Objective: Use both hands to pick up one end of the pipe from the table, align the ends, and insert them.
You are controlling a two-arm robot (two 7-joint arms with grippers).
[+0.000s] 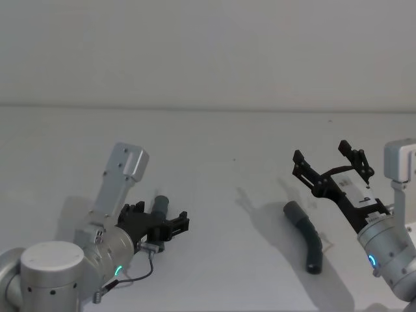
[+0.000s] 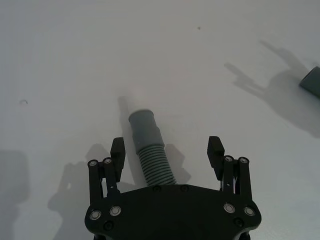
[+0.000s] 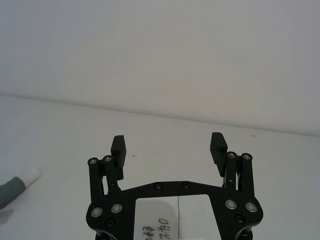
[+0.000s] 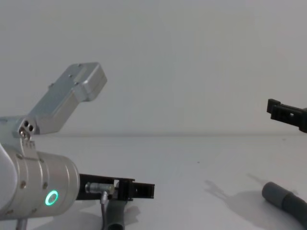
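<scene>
Left gripper [image 2: 166, 150] is down at the tabletop [image 1: 221, 149], straddling the hose [image 2: 156, 165] just behind its cuff [image 2: 145, 125]. Fingers [image 2: 117, 150] are spread, one either side of the ribbed section, and neither is touching it, so nothing is gripped. The hose sits off-centre, closer to one finger. My read is that it's lined up to close on the ribs behind the cuff, which leaves the cuff end [image 3: 31, 175] clear for mating.

Right gripper [image 3: 170, 147] is up off the tabletop, above and a bit beyond an end of the other hose [image 1: 294, 211]. Its fingers are spread wide and it holds nothing. It looks staged for a descent onto that end, not yet committed.

The hoses lie flat on the tabletop. A plain cuff end is on the robot's left under the left gripper. The white-tipped end is on the right, curving back toward the robot, well apart from the first.

Count:
- 2 grippers, both open
- 4 hose ends, two on each hose
- 2 separate hoses
- 0 ends lifted, 0 mated

Next needs a left close, then a right descent and close.
</scene>
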